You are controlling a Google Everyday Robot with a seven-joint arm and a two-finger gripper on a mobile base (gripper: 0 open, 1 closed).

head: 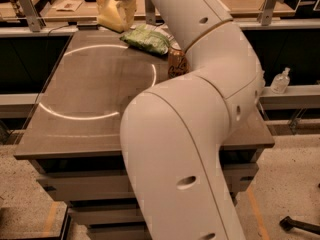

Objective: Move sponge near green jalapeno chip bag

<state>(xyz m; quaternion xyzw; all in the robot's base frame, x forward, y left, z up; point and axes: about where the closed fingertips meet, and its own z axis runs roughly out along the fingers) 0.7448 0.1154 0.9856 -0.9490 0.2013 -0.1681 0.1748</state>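
**Sponge gripped at the far edge, just left of the chip bag**

We find the gripper at the far side of the table, left of centre and right at the top of the view. Its two yellowish fingers are pressed against the sides of the sponge, a pale yellow block clamped between them. We cannot tell whether the sponge's underside meets the tabletop or hangs just above it.

The green jalapeno chip bag lies flat on the table just right of the sponge and a little nearer to us. The two look very close, but we cannot say whether they touch. Right of the bag and nearer again stands a tan-orange can, upright, with its right part hidden behind the arm.

That white arm fills the near middle of the view and bends over the table toward the gripper. A bright curved streak of light lies across the brown tabletop. On a ledge past the table's right side stands a small clear pump bottle.
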